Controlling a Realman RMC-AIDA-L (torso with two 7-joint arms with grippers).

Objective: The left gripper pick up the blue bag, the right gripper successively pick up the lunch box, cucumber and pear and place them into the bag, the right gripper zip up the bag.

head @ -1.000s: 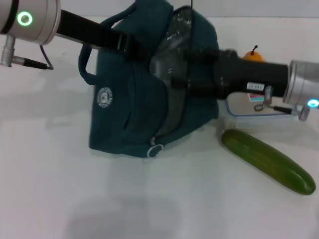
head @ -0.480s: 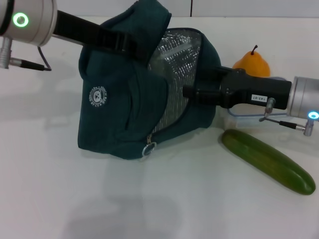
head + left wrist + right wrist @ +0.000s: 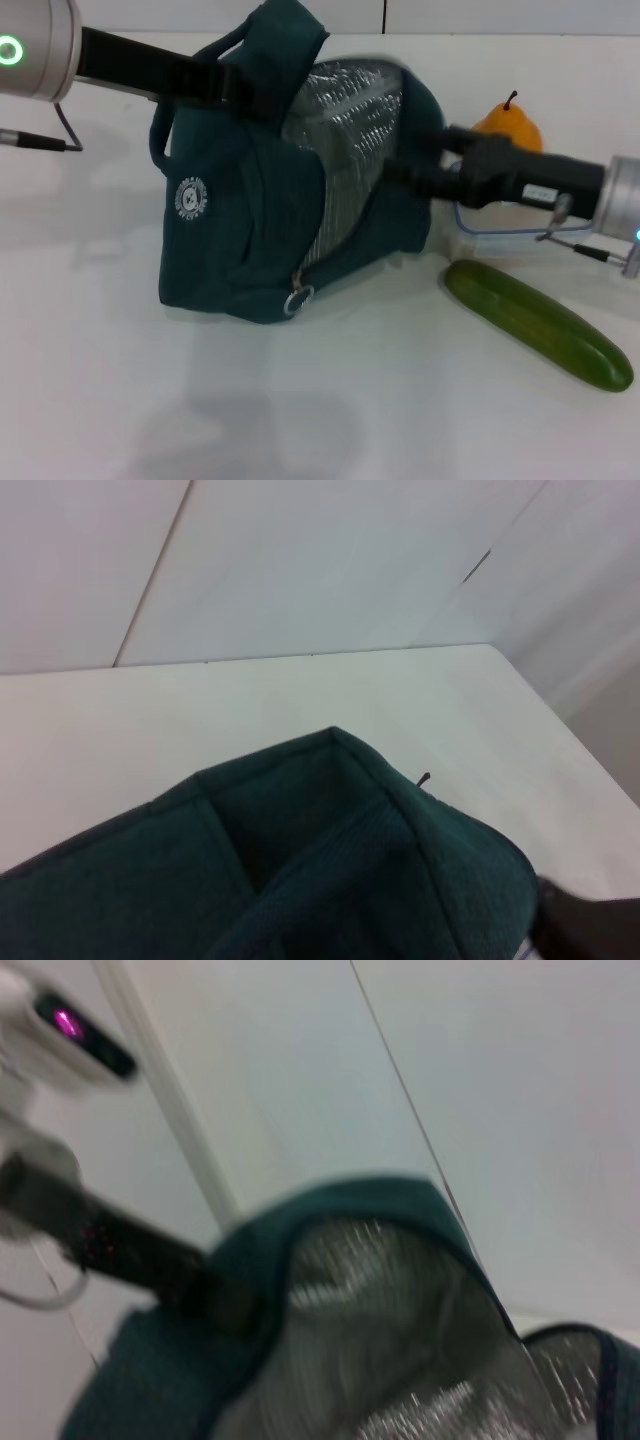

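Note:
The blue bag (image 3: 240, 230) leans on the white table with its mouth open toward the right, silver foil lining (image 3: 345, 120) showing. My left gripper (image 3: 252, 90) reaches in from the upper left and is shut on the bag's top edge; the lower part of its wrist view is filled with teal fabric (image 3: 330, 870). My right gripper (image 3: 398, 172) hovers at the bag's open mouth, just outside the lining (image 3: 400, 1360). The lunch box (image 3: 490, 240) lies on the table under the right arm, mostly hidden. Behind it stands the pear (image 3: 508, 122). The cucumber (image 3: 537, 322) lies in front.
The bag's zipper ring pull (image 3: 293, 300) hangs at its lower front corner. White table surface (image 3: 200, 400) stretches in front of the bag. A white wall (image 3: 300, 560) rises behind the table's far edge.
My right gripper has moved down and to the right, still at the bag's mouth. The left arm has shifted left, and the bag's opening has spread to show more foil.

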